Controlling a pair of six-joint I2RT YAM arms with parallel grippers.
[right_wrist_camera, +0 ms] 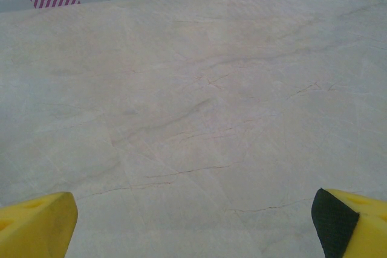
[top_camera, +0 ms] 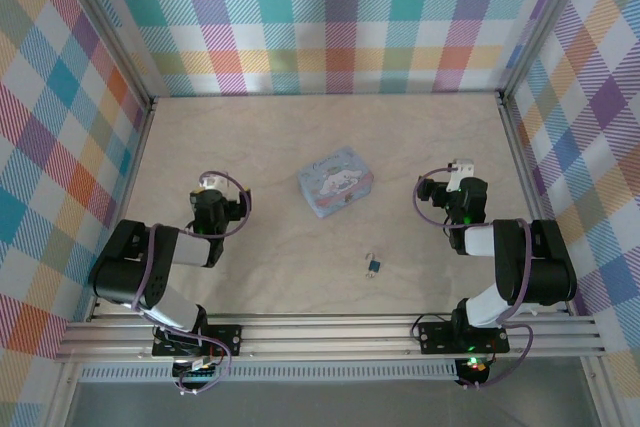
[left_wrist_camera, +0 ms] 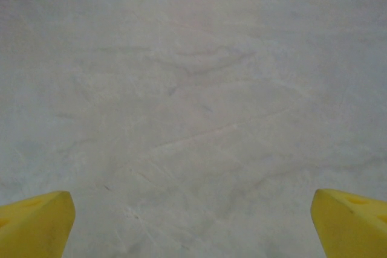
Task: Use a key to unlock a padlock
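Blk/white arms (top_camera: 135, 269) w/ purple cables (top_camera: 526, 267) (yellow fingers (left_wrist_camera: 36, 225)).

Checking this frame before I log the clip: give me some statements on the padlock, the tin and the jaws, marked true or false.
1. The padlock lies on the table, apart from the tin. True.
2. The padlock lies beyond the tin, toward the far wall. False: it lies on the near side of the tin.
3. The right jaws grip the padlock. False: they stand open over bare table.
4. The left jaws stand open with nothing between them. True.
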